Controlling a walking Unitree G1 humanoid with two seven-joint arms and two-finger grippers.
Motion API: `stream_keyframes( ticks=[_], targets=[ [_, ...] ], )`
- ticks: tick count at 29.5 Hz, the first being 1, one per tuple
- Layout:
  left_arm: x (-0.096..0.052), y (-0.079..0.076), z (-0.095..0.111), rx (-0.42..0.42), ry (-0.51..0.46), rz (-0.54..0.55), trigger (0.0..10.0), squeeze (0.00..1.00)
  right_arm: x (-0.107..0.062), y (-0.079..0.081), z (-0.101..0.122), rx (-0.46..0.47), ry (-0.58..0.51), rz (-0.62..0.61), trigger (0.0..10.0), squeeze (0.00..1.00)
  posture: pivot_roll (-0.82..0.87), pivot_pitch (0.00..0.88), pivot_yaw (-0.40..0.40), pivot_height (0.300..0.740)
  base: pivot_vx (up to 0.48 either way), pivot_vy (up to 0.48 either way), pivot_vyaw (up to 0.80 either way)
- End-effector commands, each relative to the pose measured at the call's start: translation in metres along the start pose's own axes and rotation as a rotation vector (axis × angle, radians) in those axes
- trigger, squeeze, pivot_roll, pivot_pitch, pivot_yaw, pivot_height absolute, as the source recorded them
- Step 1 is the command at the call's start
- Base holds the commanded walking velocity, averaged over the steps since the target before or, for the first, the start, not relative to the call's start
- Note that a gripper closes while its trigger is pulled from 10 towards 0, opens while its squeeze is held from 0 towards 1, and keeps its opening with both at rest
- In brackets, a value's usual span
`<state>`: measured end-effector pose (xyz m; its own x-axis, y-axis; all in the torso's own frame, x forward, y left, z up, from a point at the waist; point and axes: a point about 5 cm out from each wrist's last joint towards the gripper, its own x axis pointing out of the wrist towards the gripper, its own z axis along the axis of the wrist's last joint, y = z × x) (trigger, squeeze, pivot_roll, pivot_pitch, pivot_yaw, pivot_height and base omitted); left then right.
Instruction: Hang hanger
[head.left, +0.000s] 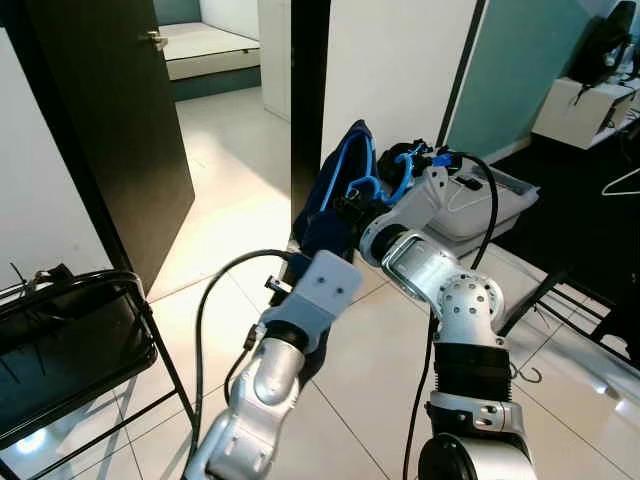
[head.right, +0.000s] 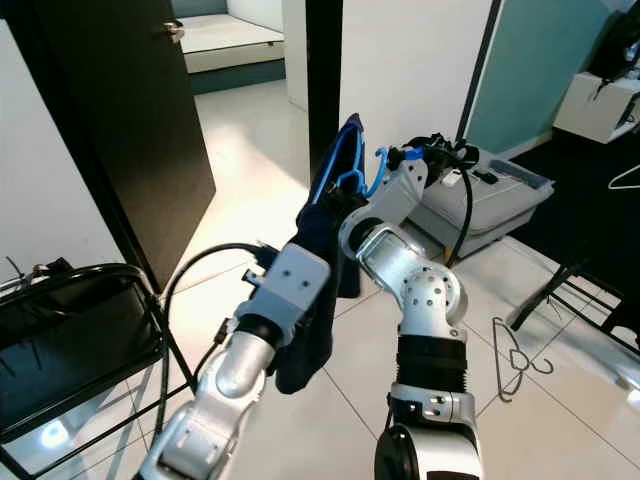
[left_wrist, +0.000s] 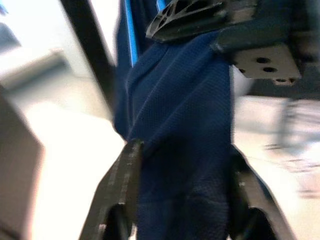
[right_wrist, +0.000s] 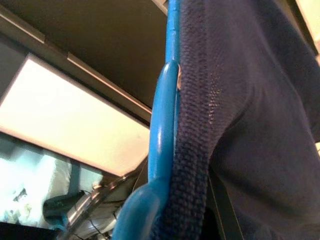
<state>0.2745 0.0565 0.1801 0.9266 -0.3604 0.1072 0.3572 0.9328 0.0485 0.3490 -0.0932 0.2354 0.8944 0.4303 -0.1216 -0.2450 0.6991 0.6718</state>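
Observation:
A blue plastic hanger (head.left: 358, 183) carries a dark navy garment (head.right: 318, 290) that hangs free in mid-air in front of me. My right gripper (head.left: 349, 207) is shut on the hanger just below its hook (head.right: 379, 163); the blue bar (right_wrist: 161, 135) and navy cloth (right_wrist: 250, 125) fill its wrist view. My left gripper (left_wrist: 182, 150) is lower down at the hanging cloth, open, with one black finger (left_wrist: 122, 185) on each side of the fabric. In the eye views the left wrist (head.left: 325, 285) hides those fingers.
A dark door (head.left: 110, 130) stands open at the left, a white wall (head.left: 395, 70) ahead. A black folding chair (head.left: 70, 340) is at my near left. A white case (head.left: 495, 200) lies on the floor behind the arms. A wire hanger (head.right: 515, 355) lies on the tiles; black rack legs (head.left: 570, 295) stand at the right.

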Motion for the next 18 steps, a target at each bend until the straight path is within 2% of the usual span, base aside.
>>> stream_keyframes(
  ticks=[1,2,3,4,5,6,8,9,10,11,13,14,15,16,17,18],
  targets=[
    [0.000,-0.007,0.016,-0.209,-0.067,0.000,10.0,1.00,-0.001,-0.003,0.000,-0.034,0.019,-0.001,0.0,0.00,-0.01,0.000,-0.031,0.740,0.000,0.000,0.00],
    [-0.002,-0.004,0.022,-0.307,-0.087,-0.080,10.0,1.00,-0.006,-0.010,0.003,-0.097,0.054,0.013,0.0,0.00,-0.01,0.000,-0.030,0.740,0.000,0.000,0.00],
    [-0.008,0.002,0.029,-0.355,-0.104,-0.198,10.0,1.00,-0.015,-0.023,0.009,-0.215,0.093,0.024,0.0,0.00,-0.01,0.000,-0.033,0.740,0.000,0.000,0.00],
    [-0.008,0.002,0.029,-0.355,-0.104,-0.198,10.0,1.00,-0.015,-0.023,0.009,-0.215,0.093,0.024,0.0,0.00,-0.01,0.000,-0.033,0.740,0.000,0.000,0.00],
    [-0.016,0.008,0.036,-0.342,-0.113,-0.304,10.0,1.00,-0.024,-0.036,0.016,-0.328,0.131,0.024,0.0,0.00,-0.01,0.000,-0.033,0.740,0.000,0.000,0.00],
    [-0.021,0.010,0.040,-0.325,-0.115,-0.370,10.0,1.00,-0.030,-0.044,0.020,-0.398,0.163,0.021,0.0,0.00,-0.01,0.000,-0.033,0.740,0.000,0.000,0.00],
    [-0.031,0.021,0.042,-0.269,-0.106,-0.454,10.0,1.00,-0.047,-0.065,0.035,-0.591,0.215,0.002,0.0,0.00,-0.01,0.000,-0.031,0.740,0.000,0.000,0.00],
    [-0.031,0.021,0.042,-0.269,-0.106,-0.454,10.0,1.00,-0.047,-0.065,0.035,-0.591,0.215,0.002,0.0,0.00,-0.01,0.000,-0.031,0.740,0.000,0.000,0.00],
    [-0.036,0.028,0.044,-0.221,-0.101,-0.492,10.0,1.00,-0.060,-0.078,0.045,-0.686,0.250,0.004,0.0,0.00,-0.02,0.000,-0.031,0.740,0.000,0.000,0.00],
    [-0.036,0.028,0.044,-0.221,-0.101,-0.492,10.0,1.00,-0.060,-0.078,0.045,-0.686,0.250,0.004,0.0,0.00,-0.02,0.000,-0.031,0.740,0.000,0.000,0.00],
    [-0.043,0.040,0.049,-0.172,-0.104,-0.553,10.0,1.00,-0.082,-0.096,0.063,-0.851,0.326,0.027,0.0,0.00,-0.02,0.000,-0.030,0.740,0.000,0.000,0.00],
    [-0.043,0.040,0.049,-0.172,-0.104,-0.553,10.0,1.00,-0.082,-0.096,0.063,-0.851,0.326,0.027,0.0,0.00,-0.02,0.000,-0.030,0.740,0.000,0.000,0.00],
    [-0.045,0.045,0.054,-0.177,-0.118,-0.575,10.0,1.00,-0.092,-0.103,0.071,-0.924,0.364,0.040,0.0,0.00,-0.03,0.000,-0.030,0.740,0.000,0.000,0.00],
    [-0.045,0.045,0.054,-0.177,-0.118,-0.575,10.0,1.00,-0.092,-0.103,0.071,-0.924,0.364,0.040,0.0,0.00,-0.03,0.000,-0.030,0.740,0.000,0.000,0.00],
    [-0.046,0.049,0.059,-0.174,-0.135,-0.600,10.0,1.00,-0.104,-0.106,0.079,-0.998,0.401,0.096,0.0,0.00,-0.03,0.000,-0.029,0.740,0.000,0.000,0.00],
    [-0.046,0.049,0.059,-0.174,-0.135,-0.600,10.0,1.00,-0.104,-0.106,0.079,-0.998,0.401,0.096,0.0,0.00,-0.03,0.000,-0.029,0.740,0.000,0.000,0.00]
  ],
)
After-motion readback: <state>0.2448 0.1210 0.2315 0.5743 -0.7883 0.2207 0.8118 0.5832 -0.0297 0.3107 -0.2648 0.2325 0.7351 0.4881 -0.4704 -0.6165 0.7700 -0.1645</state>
